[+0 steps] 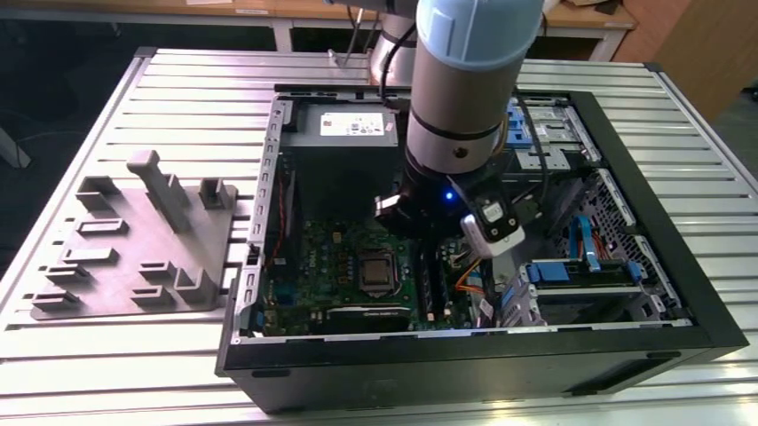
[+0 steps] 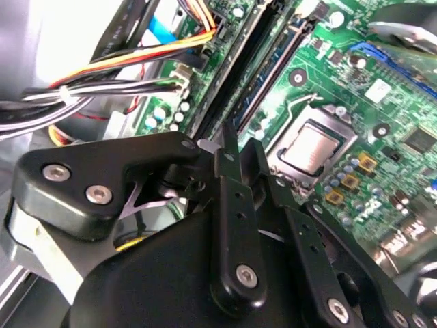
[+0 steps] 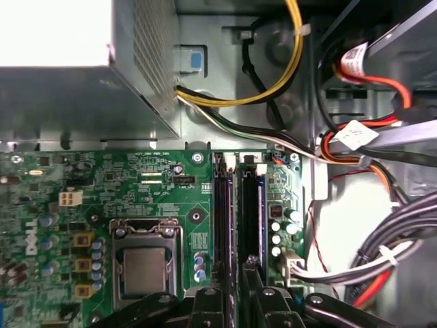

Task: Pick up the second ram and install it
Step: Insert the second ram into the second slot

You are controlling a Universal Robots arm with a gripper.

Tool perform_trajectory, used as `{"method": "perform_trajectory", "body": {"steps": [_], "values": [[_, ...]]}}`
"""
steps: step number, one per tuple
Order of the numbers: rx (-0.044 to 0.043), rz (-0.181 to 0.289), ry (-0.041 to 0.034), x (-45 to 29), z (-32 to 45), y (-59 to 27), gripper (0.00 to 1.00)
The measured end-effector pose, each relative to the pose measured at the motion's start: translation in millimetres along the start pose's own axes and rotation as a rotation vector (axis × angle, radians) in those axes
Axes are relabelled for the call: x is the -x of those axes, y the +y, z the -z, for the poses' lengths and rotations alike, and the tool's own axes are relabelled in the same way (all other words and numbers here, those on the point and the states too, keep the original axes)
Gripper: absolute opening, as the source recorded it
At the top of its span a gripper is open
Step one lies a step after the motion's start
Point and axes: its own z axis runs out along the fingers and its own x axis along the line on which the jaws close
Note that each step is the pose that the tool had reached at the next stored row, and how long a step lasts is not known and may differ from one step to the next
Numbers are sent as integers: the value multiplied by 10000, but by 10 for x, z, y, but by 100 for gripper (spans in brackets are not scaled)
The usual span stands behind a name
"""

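Gripper point(image 3: 235, 307) fingers, in the first wrist view, stand drawn close together with a narrow gap. Their black tips hang over one end of the memory slots point(image 3: 222, 219) on the green motherboard point(image 3: 102, 198). The second ram point(image 3: 251, 219) stands on edge in its slot, a long dark stick with a bluish rim, parallel to the neighbouring slot and just beside it. I cannot tell whether the tips touch the stick. The processor socket point(image 3: 145, 263) sits near the slots on one side, and bundled cables point(image 3: 382, 260) run on the other. The grey power supply point(image 3: 82, 102) lies beyond the far end of the slots.

In the second wrist view the two fingers point(image 2: 229, 154) nearly meet, and nothing shows between them. The second ram point(image 2: 273, 72) runs away from the tips, seated in the board beside the socket point(image 2: 311, 147).

In the exterior view the arm point(image 1: 462, 80) reaches down into the open computer case point(image 1: 474, 377), which lies on a slatted table point(image 1: 177, 89). The gripper point(image 1: 432, 257) hangs at about 2 o'clock from the processor socket point(image 1: 376, 271), above the dark slots point(image 1: 429, 293). The grey holder tray point(image 1: 130, 240) rests outside the case, at 9 o'clock from it. The power supply point(image 1: 350, 129) sits at 12 o'clock from the socket.
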Motion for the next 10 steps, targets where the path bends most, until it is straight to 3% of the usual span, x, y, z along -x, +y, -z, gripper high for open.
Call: {"method": "perform_trajectory", "body": {"steps": [4, 10], "values": [[0, 0, 0, 3, 83, 2, 25], [-4, 0, 0, 3, 87, 2, 25]]}}
